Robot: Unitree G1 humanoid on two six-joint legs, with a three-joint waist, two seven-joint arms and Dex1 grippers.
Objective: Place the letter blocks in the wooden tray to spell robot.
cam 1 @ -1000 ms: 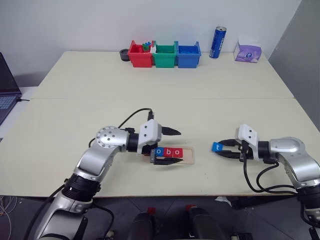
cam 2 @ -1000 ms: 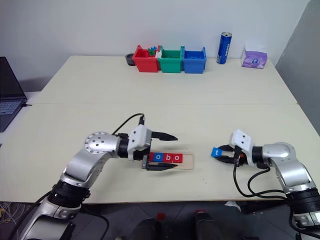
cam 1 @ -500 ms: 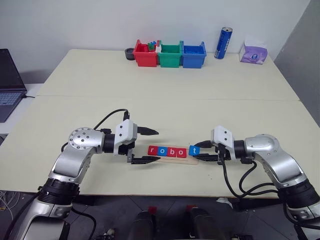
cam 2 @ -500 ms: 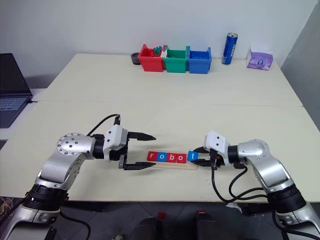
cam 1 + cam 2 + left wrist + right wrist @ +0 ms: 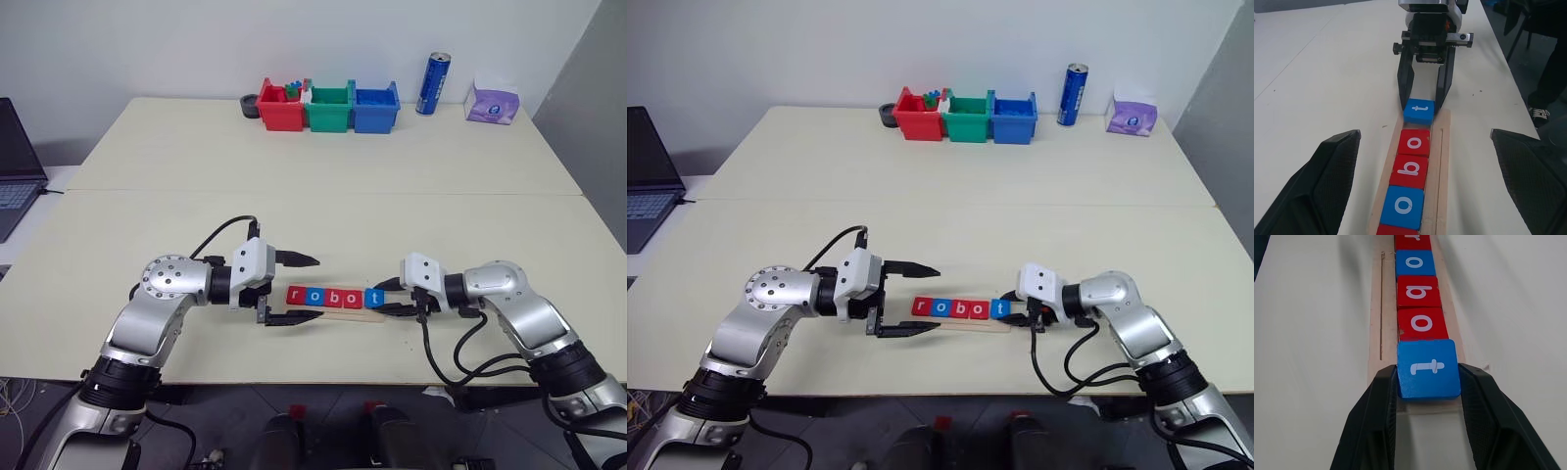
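Observation:
The wooden tray [image 5: 338, 310] lies near the table's front edge. In it the letter blocks stand in a row: red r [image 5: 297, 295], blue o [image 5: 314, 296], red b [image 5: 332, 297], red o [image 5: 350, 297]. The blue t block [image 5: 1428, 368] is held just above the tray's right end, close to the red o. My right gripper [image 5: 384, 298] is shut on the t block, with one finger on each side of it. My left gripper [image 5: 313, 289] is open, its fingers [image 5: 1327, 186] spread wide on either side of the tray's left end and holding nothing.
Red [image 5: 277, 108], green [image 5: 328, 106] and blue [image 5: 375, 106] bins stand in a row at the back edge. A blue can [image 5: 428, 84] and a purple tissue pack [image 5: 490, 104] are to their right. A laptop [image 5: 20, 166] is at the far left.
My right gripper has carried the t block leftward from open table to the tray's right end. My left gripper has drawn back off the blocks, uncovering the r. The camera view has shifted.

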